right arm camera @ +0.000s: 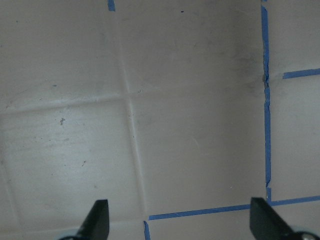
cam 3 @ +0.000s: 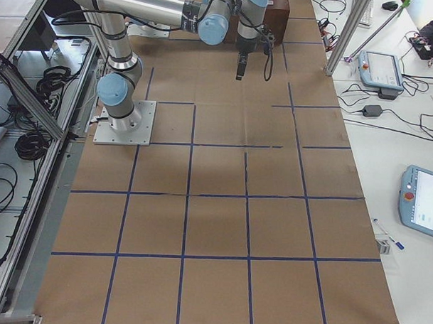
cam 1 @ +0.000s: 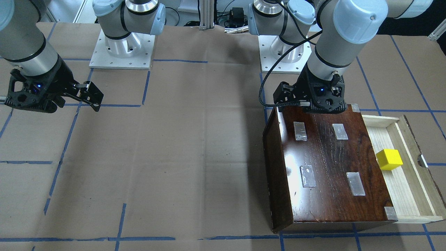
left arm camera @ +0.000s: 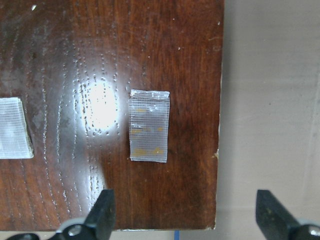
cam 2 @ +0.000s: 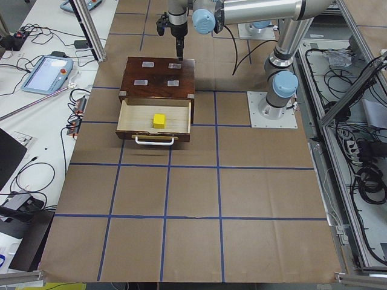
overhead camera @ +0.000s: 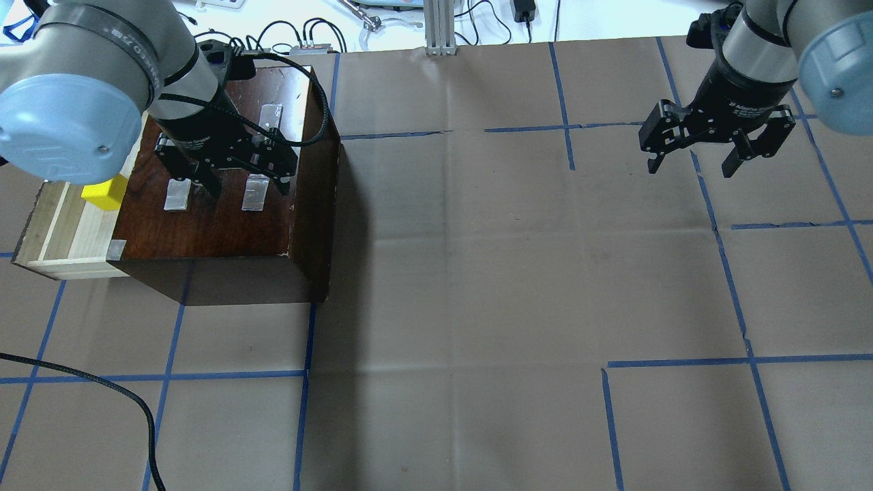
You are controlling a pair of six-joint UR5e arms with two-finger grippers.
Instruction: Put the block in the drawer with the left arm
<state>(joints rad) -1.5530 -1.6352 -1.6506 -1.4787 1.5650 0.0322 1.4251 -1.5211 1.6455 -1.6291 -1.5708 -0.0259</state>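
Observation:
The yellow block (cam 1: 389, 159) lies in the open drawer (cam 1: 400, 188), which is pulled out of the dark wooden cabinet (cam 1: 327, 167). The block also shows in the overhead view (overhead camera: 104, 192) and the exterior left view (cam 2: 159, 120). My left gripper (overhead camera: 247, 187) is open and empty. It hovers over the cabinet top (left arm camera: 75, 75), away from the drawer side, with its fingers (left arm camera: 102, 212) wide apart. My right gripper (overhead camera: 690, 167) is open and empty above bare table far to the other side, as its wrist view (right arm camera: 177, 220) shows.
Several clear tape patches (left arm camera: 148, 126) sit on the cabinet top. A black cable (overhead camera: 102, 389) hangs from the left arm. The two arm base plates (cam 1: 122, 52) stand at the robot's side. Blue tape lines grid the brown table cover.

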